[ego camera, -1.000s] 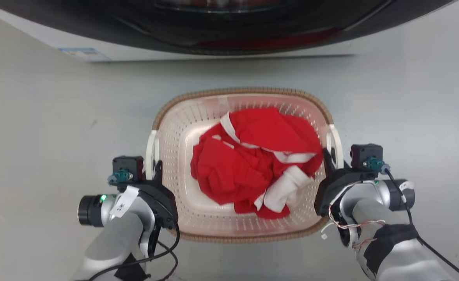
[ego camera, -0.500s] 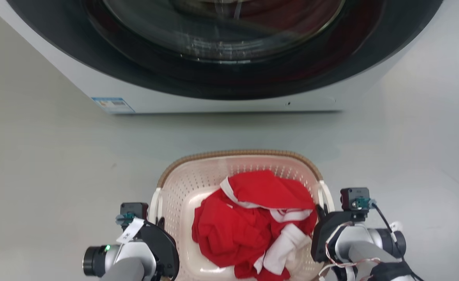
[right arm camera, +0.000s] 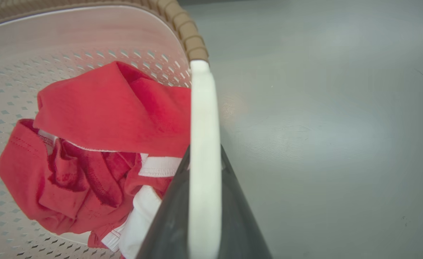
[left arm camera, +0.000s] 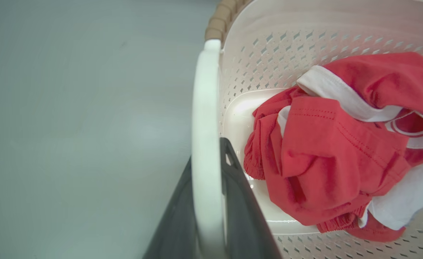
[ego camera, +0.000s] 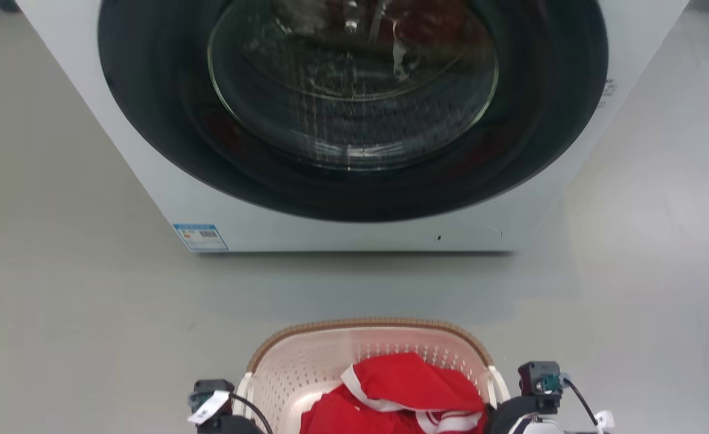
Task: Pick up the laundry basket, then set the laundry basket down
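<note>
Head view: the laundry basket (ego camera: 366, 326) is sitting at the bottom edge, well apart from the washing machine (ego camera: 354, 120), and is carrying red clothing (ego camera: 402, 389). It is clearing the floor (ego camera: 89, 313).

Left wrist view: the left gripper (left arm camera: 207, 160) is clamping the white left handle (left arm camera: 206, 108).

Right wrist view: the right gripper (right arm camera: 205, 154) is clamping the right handle (right arm camera: 204, 108).

Judgement: the basket is handling as light, stiff, smooth plastic. The two handles are serving as the proper hold, provided it is being kept level.

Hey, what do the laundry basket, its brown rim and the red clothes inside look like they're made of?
The laundry basket looks like moulded cream plastic, smooth and faintly glossy, with regular holes through its walls. Its brown rim seems plastic too, moulded in segments to mimic weaving. The red clothes are probably soft knit fabric, matte, creased, with stitched hems.
</note>
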Motion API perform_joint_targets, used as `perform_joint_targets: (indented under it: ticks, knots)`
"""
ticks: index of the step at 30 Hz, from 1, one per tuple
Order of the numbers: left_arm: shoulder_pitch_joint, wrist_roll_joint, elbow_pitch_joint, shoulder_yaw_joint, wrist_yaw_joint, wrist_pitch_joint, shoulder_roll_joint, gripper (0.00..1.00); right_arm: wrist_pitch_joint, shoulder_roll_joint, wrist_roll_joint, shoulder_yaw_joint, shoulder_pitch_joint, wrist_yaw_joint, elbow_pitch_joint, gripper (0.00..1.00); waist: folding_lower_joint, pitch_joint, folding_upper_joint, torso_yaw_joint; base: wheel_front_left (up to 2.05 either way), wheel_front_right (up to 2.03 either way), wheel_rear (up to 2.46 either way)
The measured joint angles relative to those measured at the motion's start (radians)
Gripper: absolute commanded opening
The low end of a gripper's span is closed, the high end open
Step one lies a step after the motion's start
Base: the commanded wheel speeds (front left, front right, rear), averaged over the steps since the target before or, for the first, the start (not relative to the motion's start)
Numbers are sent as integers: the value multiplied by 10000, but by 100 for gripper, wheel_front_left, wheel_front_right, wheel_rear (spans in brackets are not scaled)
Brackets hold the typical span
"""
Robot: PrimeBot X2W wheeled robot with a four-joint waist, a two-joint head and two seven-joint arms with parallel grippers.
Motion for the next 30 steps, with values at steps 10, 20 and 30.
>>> perform_joint_targets:
  ticks: [10,20,30]
  knots:
    - [945,-209,117,-366,86,232,29,0,261,0,788,546,1050,0,-73,0,0,-1652,0,61,0,0,0]
    - [1518,-280,219,-568,107,408,54,0,378,2,1260,953,1635,-10,-134,0,0,-2751,0,115,0,0,0]
    - [1537,-328,265,-648,132,408,67,0,376,2,1499,1198,1635,-12,-119,0,1,-2966,1,129,0,0,0]
